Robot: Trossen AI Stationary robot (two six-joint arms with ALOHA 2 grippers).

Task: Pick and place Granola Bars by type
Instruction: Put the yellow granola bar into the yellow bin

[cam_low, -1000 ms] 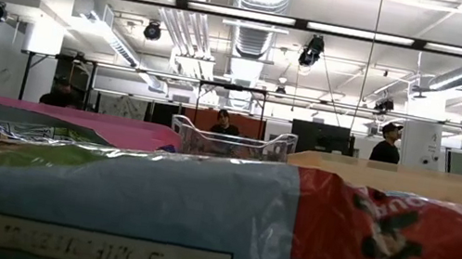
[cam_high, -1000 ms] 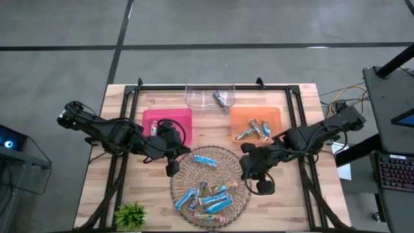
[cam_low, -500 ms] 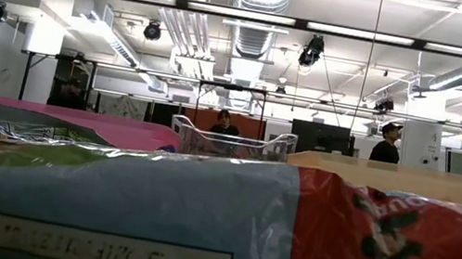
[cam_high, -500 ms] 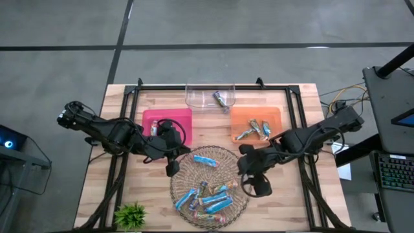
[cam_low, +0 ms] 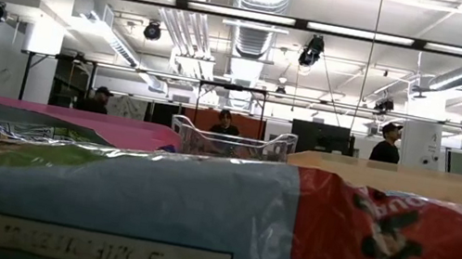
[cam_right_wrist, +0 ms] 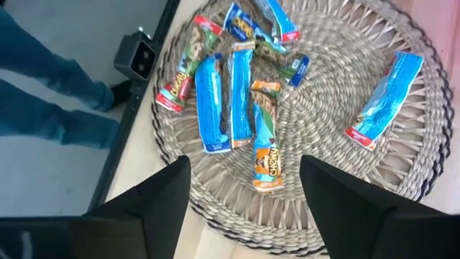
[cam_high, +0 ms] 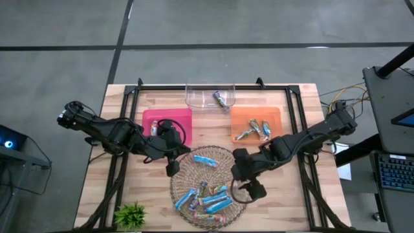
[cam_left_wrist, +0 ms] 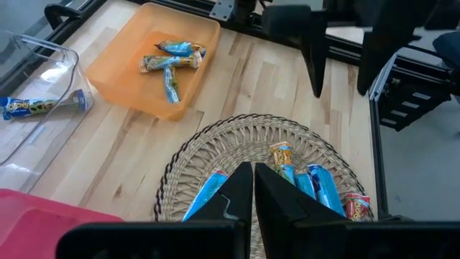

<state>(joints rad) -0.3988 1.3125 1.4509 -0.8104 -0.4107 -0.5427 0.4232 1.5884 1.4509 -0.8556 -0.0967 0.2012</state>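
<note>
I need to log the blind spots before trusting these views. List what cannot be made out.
- Low view: a bar wrapper against the lens hides the table.
- High view: what lies in the pink tray is half hidden by the left arm; the bars' print is too small to read.
- Right wrist view: the woven basket is cut off by the edge.

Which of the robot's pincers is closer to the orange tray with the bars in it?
The right pincer, open over the woven mat's right edge, is slightly nearer the orange tray. The left pincer, shut, sits across the mat below the pink tray.
</note>
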